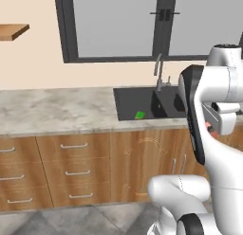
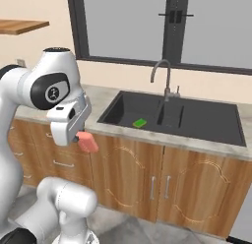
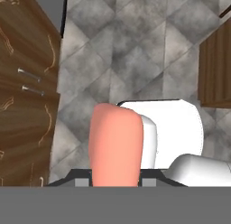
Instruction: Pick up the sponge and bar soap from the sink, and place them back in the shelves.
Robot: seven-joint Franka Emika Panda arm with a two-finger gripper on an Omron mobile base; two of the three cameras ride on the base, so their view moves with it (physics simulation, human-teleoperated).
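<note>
Mid-task carry, arm folded close to the base. The gripper (image 2: 84,138) is clamped narrow on the bar soap (image 2: 88,141), which juts out beyond the fingertips with its long axis running along the fingers; in the hand view the bar soap (image 3: 116,144) rises straight up between the two tips, over grey floor tiles, so the tool points downward, away from the counter. The shelves (image 2: 19,26) lie well above the gripper and off to its left, against the beige wall; in the left base view the same plank (image 1: 13,31) sits at the upper left, far from the held bar (image 1: 213,131). The coming move therefore appears to turn on a long upward and leftward reach, probably with the bar turned flat before release. The sponge (image 2: 140,123) lies in the near left basin of the sink (image 2: 206,131), ahead of the gripper and to its right, apart from the tool and not yet collected.
</note>
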